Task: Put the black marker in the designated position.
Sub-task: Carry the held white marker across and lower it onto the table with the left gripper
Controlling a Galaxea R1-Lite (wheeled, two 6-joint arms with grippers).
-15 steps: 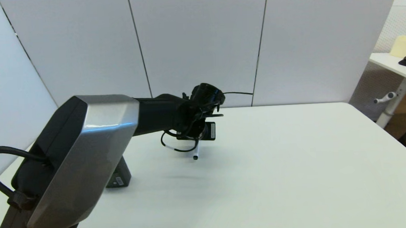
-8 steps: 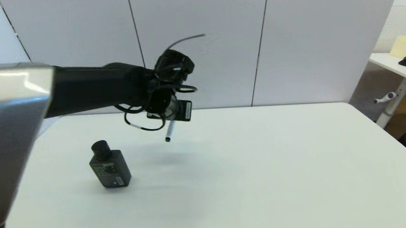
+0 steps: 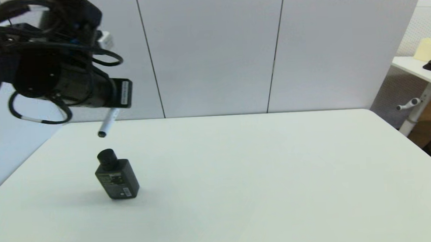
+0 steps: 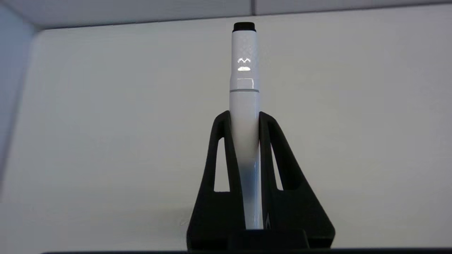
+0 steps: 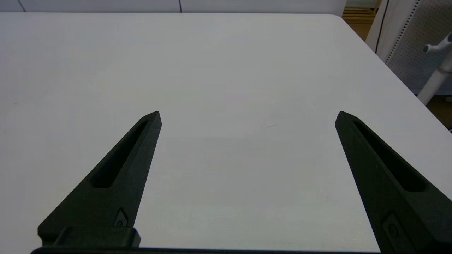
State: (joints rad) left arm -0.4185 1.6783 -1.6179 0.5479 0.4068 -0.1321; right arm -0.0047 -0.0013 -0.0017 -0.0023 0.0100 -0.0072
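The left end effector hangs high above the worktop, up and behind the bottle, its fingers clamped on the marker. The marker slants down out of the grip, its black end just above the bottle's cap, clear of the worktop. The right end effector hovers low over bare worktop well right of the bottle, fingers spread wide.

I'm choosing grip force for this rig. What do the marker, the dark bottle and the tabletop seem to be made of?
Black marker: probably glossy hard plastic; its white barrel shows sharp glints where the left gripper clamps it.
Dark bottle: likely matte plastic, dull grey with a black cap; hard to confirm.
Table: smooth white, probably laminate, with a soft sheen.
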